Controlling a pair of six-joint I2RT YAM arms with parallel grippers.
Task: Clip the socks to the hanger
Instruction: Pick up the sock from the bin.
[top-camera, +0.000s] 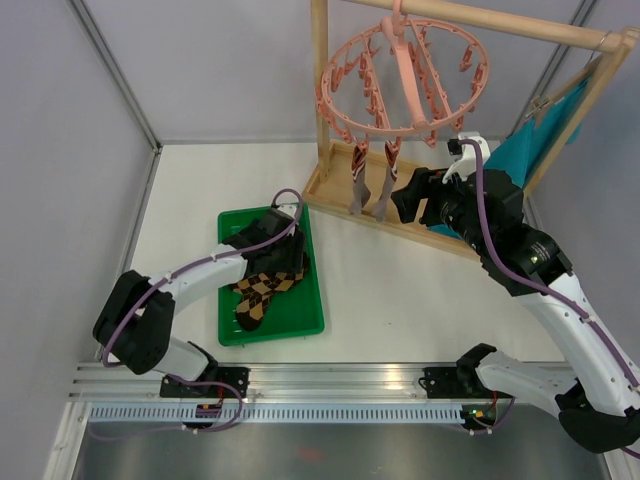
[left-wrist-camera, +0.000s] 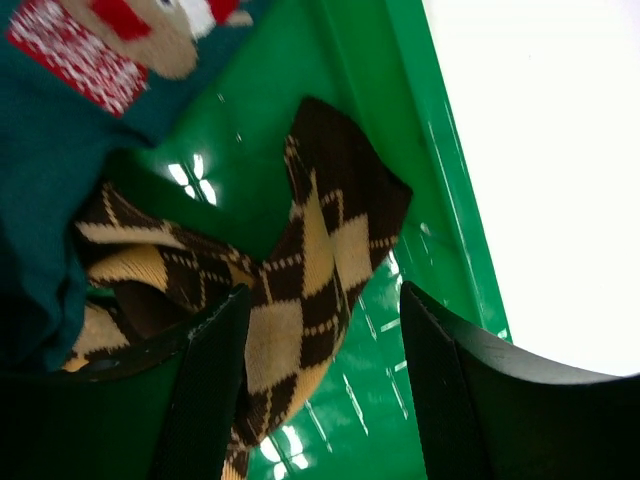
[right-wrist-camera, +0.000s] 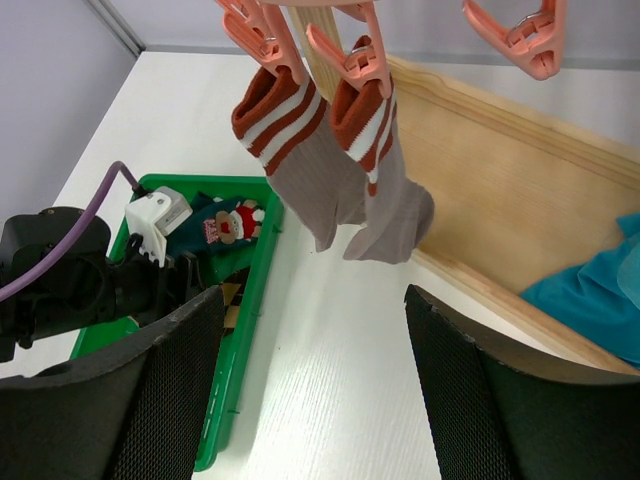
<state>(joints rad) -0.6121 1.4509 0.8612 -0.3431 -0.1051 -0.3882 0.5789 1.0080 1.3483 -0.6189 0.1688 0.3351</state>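
The pink hanger (top-camera: 405, 75) hangs from the wooden rail. Two grey-brown socks with red-and-white striped cuffs (right-wrist-camera: 310, 170) (right-wrist-camera: 385, 190) hang clipped to its pegs (right-wrist-camera: 352, 62). In the green tray (top-camera: 300, 325) lie a brown-black argyle sock (left-wrist-camera: 300, 290) and a dark teal sock with a red-white motif (left-wrist-camera: 60, 130). My left gripper (left-wrist-camera: 325, 390) is low over the tray, open, with the argyle sock's edge lying between the jaws against the left finger (left-wrist-camera: 210, 380). My right gripper (right-wrist-camera: 315, 390) hovers open and empty just to the right of the hanging socks.
The wooden frame's base (right-wrist-camera: 500, 170) stands behind the hanging socks. A bright teal cloth (right-wrist-camera: 590, 300) hangs at the right of it. Grey walls close the left and back of the white table (top-camera: 400, 290).
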